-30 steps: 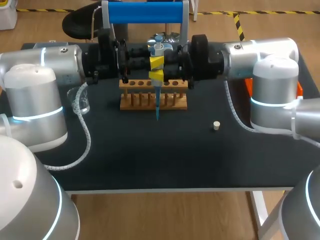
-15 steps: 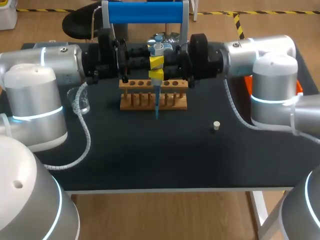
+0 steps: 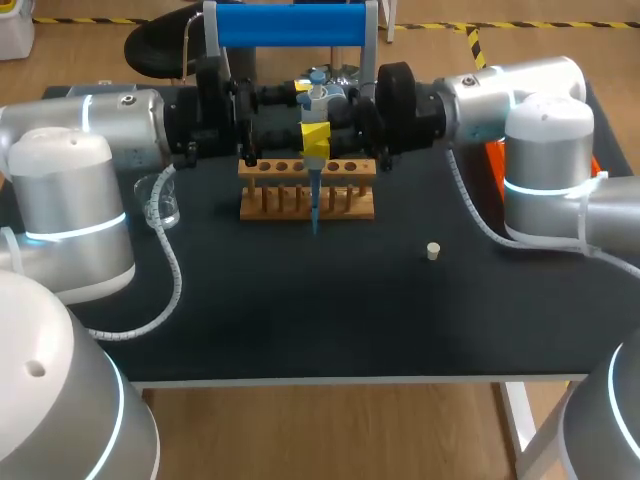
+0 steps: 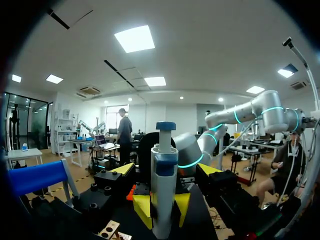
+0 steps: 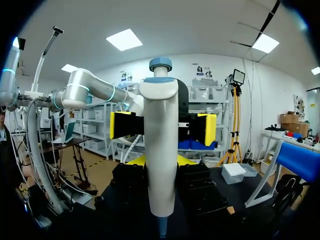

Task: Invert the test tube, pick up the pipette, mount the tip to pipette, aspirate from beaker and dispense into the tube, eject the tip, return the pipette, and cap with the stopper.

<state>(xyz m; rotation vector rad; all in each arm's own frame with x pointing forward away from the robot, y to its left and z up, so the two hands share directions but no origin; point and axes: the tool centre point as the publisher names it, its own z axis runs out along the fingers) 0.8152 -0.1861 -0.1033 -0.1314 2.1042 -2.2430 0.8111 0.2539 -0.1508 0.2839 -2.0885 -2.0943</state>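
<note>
**Pipette (image 5: 161, 150) upright in right gripper, left gripper open around it**

Right gripper: both yellow fingers pressed against the pipette barrel from two sides, low on the body. Clamped, narrow opening.

Left gripper: fingers spread wide, one on each side of the barrel and higher up than the right's grip. There is a visible gap on both sides and no contact with the pipette.

Both arms come in roughly level from opposite sides and meet mid-desk, grippers facing each other over the wooden rack (image 3: 306, 192).

Pipette is vertical, plunger end up. Blue tip (image 3: 315, 215) is mounted and points straight down. In the head view the tip overlaps the middle of the rack. Can't tell whether it sits over a hole or hangs in front of the rack.

Beaker (image 3: 160, 200): clear glass, standing on the black desk (image 3: 300, 320), left of the rack and well apart from it, just beside the left arm's coiled cable.

Stopper (image 3: 433, 251): small pale plug on the desk, right of the rack and nearer the front edge, touching nothing.

Blue-barred stand (image 3: 290, 25) is behind the two grippers on the far side, its legs partly hidden by the arms.
</note>
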